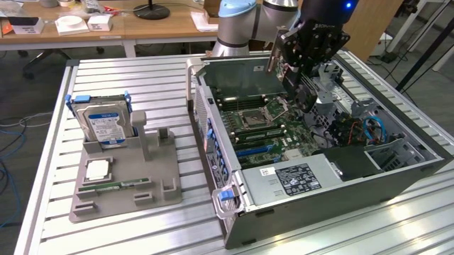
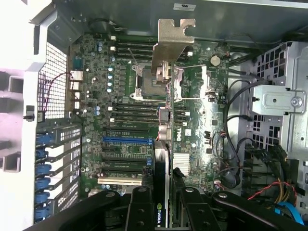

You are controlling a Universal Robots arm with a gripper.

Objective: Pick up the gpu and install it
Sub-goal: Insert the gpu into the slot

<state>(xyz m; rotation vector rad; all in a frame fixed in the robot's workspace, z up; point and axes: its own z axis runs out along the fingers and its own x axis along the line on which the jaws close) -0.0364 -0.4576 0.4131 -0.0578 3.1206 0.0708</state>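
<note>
Looking at the UR arm [image 1: 241, 18] reaching in from the far side of the counter [image 1: 127, 74], wrist tipped down over the open computer case [image 1: 319, 180]. Got the gripper [image 2: 163, 199] clamped on the gpu [image 2: 162, 159], with black fingers [image 2: 140, 209] pinching its two flat faces and a green NVIDIA logo [image 2: 159, 212] peeking out between them.

Hangs in the air above the motherboard [image 2: 120, 96], not seated in anything, roughly over the CPU socket [image 2: 143, 82] and the memory slots. Stands on edge, with the long axis stretching away from the gripper to the silvery bracket [image 2: 172, 43] at the free end. Going by the exterior view, puts that bracket upright, on the exterior view's left of the gripper, close to the case's far wall. Looks crosswise to the blue slot [image 2: 127, 140] in the wrist view.

Off on the counter beside the case: grey holder [image 1: 127, 191] with a hard drive [image 1: 105, 125], a CPU chip [image 1: 97, 170] and a memory stick [image 1: 114, 186].
</note>
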